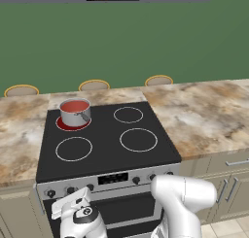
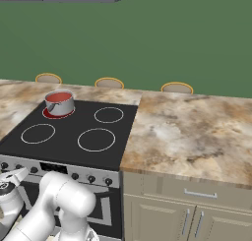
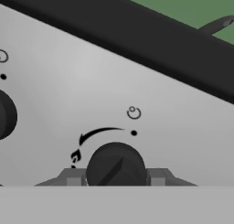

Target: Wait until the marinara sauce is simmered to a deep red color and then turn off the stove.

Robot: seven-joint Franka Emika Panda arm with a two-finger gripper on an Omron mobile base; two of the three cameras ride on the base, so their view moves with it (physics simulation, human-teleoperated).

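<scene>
Gripper (image 3: 116, 178) closed on knob (image 3: 116, 166), fingers (image 3: 73, 177) flanking it; best turned squarely toward off mark (image 3: 133, 112) above, without slipping, sauce (image 1: 74, 106) simmering beyond.

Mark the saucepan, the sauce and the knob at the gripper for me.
saucepan (image 1: 73, 117): left base view, steel side wall.
sauce (image 1: 74, 106): left base view, red surface.
knob (image 3: 115, 166): hand view, black face, between the fingertips.

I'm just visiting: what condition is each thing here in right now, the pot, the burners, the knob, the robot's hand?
Small shiny steel saucepan: upright on the back-left burner.
Orange-red marinara sauce: inside the saucepan.
Back-left burner: glowing red.
Other three white-ringed burners: dark.
Black stove knob: between the fingers.
Gripper: shut on the knob.
Cabinet drawers: closed.
</scene>
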